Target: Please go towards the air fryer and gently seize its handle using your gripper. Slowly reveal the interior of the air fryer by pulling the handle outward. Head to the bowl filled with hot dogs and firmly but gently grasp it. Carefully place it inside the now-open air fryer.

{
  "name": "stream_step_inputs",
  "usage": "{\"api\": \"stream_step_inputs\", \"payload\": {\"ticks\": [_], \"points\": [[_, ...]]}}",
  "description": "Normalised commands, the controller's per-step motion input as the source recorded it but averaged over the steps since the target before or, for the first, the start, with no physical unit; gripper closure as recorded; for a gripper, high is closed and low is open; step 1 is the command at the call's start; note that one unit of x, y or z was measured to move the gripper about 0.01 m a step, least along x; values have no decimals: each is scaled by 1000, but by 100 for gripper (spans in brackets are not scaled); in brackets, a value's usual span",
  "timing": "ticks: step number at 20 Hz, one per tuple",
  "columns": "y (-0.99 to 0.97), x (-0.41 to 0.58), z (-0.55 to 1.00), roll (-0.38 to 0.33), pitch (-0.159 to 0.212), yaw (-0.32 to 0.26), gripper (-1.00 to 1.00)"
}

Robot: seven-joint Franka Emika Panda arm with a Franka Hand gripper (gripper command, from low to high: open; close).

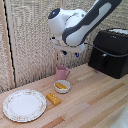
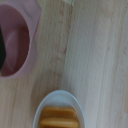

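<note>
The black air fryer (image 1: 111, 52) stands at the exterior view's right, its drawer looking pushed in and its handle (image 1: 104, 61) sticking out of the front. The small white bowl (image 1: 62, 86) with yellow-orange hot dogs (image 1: 61, 86) sits mid-table. My gripper (image 1: 66, 51) hangs well above the bowl and the mug, apart from the fryer; its fingers stand open. The wrist view shows part of the bowl (image 2: 56, 96) with the hot dogs (image 2: 58, 118) at its bottom edge, and nothing is held.
A pink mug (image 1: 62, 73) (image 2: 17, 40) stands just behind the bowl. An orange-yellow block (image 1: 53, 98) lies beside the bowl, and a large patterned plate (image 1: 24, 105) sits at the exterior view's left. A woven screen backs the wooden table (image 1: 95, 100).
</note>
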Motion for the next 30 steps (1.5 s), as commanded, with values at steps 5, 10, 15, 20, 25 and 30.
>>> {"api": "stream_step_inputs", "payload": {"ticks": [5,10,15,20,25,30], "points": [[-264,0,-210,-256,-187,-98,-100],[-390,0,-279,-169,-149,-34,-100],[-471,-16,-301,-86,-102,-1,-100],[-533,-153,-376,-38,-112,0,-100],[-654,-158,-326,-44,-91,0,-100],[-659,-115,-252,-68,-74,4,-100]]}}
